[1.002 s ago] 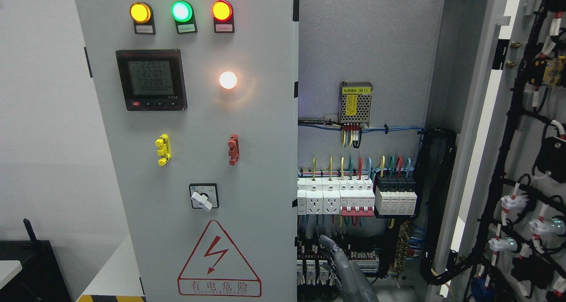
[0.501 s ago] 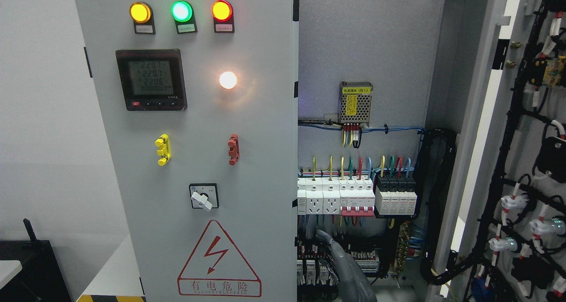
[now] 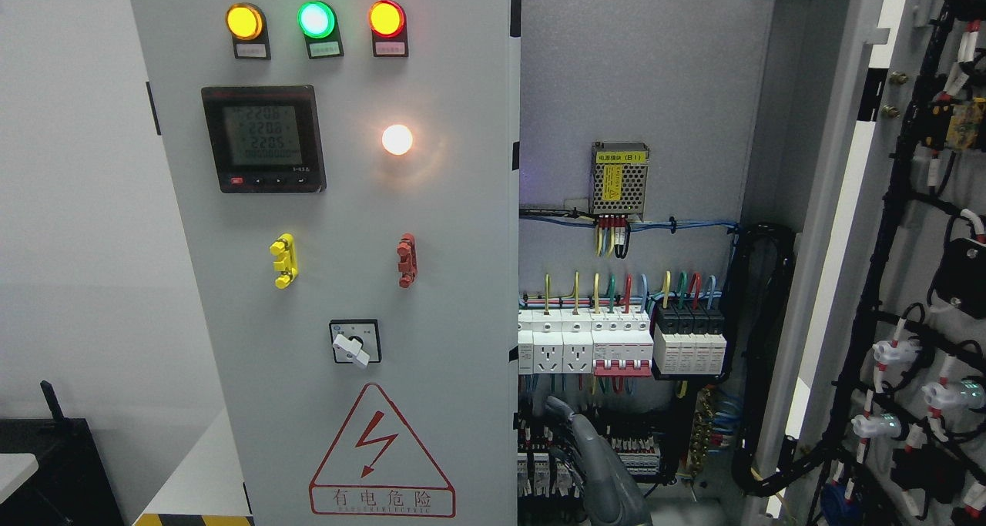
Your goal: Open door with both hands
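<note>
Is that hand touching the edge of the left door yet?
Cannot tell. In the head view, the hand rises near the left door's right edge, its fingertips overlapping the wiring behind; one view shows neither contact nor gap plainly.

White counter (image 3: 196,472) at lower left, edged with a yellow-black hazard stripe (image 3: 192,520).

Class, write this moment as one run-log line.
right door: swung open | left door: covers its half | right hand: low in the opening, beside left door's edge | left hand: not in view
</note>
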